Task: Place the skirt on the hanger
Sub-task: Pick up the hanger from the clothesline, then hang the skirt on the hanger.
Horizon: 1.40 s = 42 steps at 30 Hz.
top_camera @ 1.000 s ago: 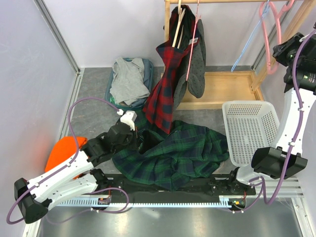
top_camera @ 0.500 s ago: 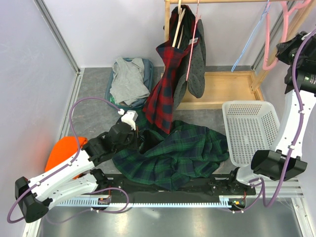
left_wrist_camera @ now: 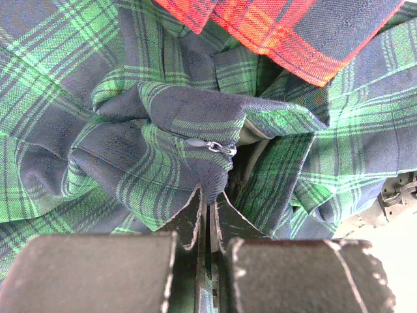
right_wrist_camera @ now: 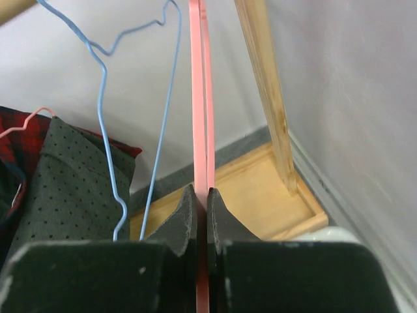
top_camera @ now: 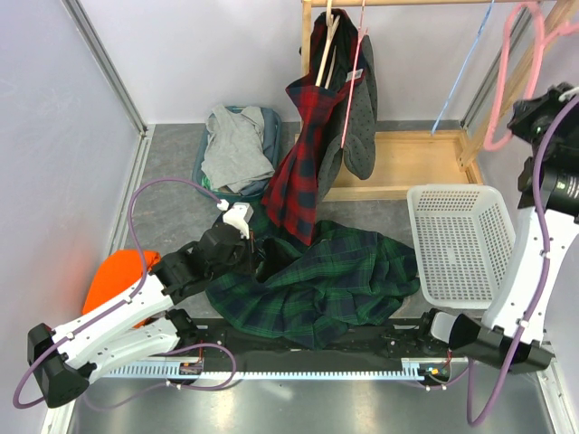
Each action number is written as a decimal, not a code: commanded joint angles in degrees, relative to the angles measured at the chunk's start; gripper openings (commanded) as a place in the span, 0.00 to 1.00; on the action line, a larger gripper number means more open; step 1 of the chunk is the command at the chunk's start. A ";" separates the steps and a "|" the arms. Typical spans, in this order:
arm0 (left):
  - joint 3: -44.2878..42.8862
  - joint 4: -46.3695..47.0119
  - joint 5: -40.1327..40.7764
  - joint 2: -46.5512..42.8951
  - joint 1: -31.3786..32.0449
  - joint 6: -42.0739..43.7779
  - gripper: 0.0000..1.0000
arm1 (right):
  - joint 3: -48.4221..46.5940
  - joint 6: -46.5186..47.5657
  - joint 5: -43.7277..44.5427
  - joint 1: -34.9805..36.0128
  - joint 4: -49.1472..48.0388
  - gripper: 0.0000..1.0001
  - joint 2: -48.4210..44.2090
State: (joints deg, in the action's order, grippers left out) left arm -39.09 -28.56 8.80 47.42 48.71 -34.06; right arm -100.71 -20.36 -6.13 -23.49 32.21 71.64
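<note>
Two grips are in place, and each could fail. The left pincer is pressed together on a fold of the green-and-navy plaid skirt, just below its small metal zipper pull. The skirt lies heaped at the near edge of the tabletop, about midway along it, and spreads toward the white slatted plastic basket. The bite looks thin, so a lift could let the cloth slide out or raise a single layer rather than the waistband. The hem of the red-and-navy plaid garment hanging from the wooden clothes rack lies over the skirt's far side, so pulling the skirt may drag it along.

At the far right corner, the right pincer is pinched flat on the slim pink plastic hanger. With so narrow a hold, the hanger could pivot or swing as it travels. The thin blue wire hanger hangs just beside it and might snag.

The pink hanger's hook is cut off at the right edge of the overhead view, so I cannot tell whether the hook is free. The skirt's waistband is lost in the folds. How many layers the left pincer holds cannot be made out.
</note>
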 commanded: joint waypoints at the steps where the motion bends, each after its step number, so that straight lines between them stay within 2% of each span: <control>1: -1.16 2.37 -0.19 -0.22 -0.10 1.37 0.02 | 5.86 -4.85 1.83 -0.16 6.80 0.00 -5.53; 6: -2.30 2.28 -0.10 0.13 -0.10 1.98 0.02 | 22.27 -10.13 -5.81 1.41 9.36 0.00 -14.76; 9: -2.74 2.28 -0.01 0.22 -0.10 2.33 0.02 | 27.22 -10.05 -7.31 4.75 11.55 0.00 -18.37; 14: -3.62 2.10 0.17 0.92 -0.10 3.04 0.02 | 29.25 -4.70 -8.46 11.00 19.10 0.00 -21.79; 17: -3.97 2.10 0.43 0.66 -0.10 3.04 0.02 | 29.95 -2.49 -10.91 14.33 20.35 0.00 -24.96; 23: -4.76 1.58 0.78 1.01 -0.10 3.30 0.02 | 29.52 2.51 -26.44 20.40 15.79 0.00 -27.95; 27: -5.38 0.96 1.31 1.36 -0.19 3.30 0.02 | 27.85 4.09 -30.50 22.78 14.29 0.00 -28.66; 33: -6.17 0.70 2.10 1.89 -0.10 3.74 0.02 | 27.67 5.07 -33.59 23.05 11.57 0.00 -31.55; 36: -6.52 0.61 2.36 2.33 -0.10 4.09 0.02 | 27.14 6.64 -35.53 25.77 12.18 0.00 -32.52; 42: -7.58 -0.62 4.55 2.77 -0.10 4.62 0.02 | 28.02 10.60 -30.88 30.33 16.13 0.00 -34.28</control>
State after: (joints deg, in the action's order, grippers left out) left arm -43.51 -29.56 10.52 50.06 48.71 -31.59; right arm -70.43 -13.72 -35.14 3.97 50.72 38.54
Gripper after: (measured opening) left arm 0.025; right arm 0.036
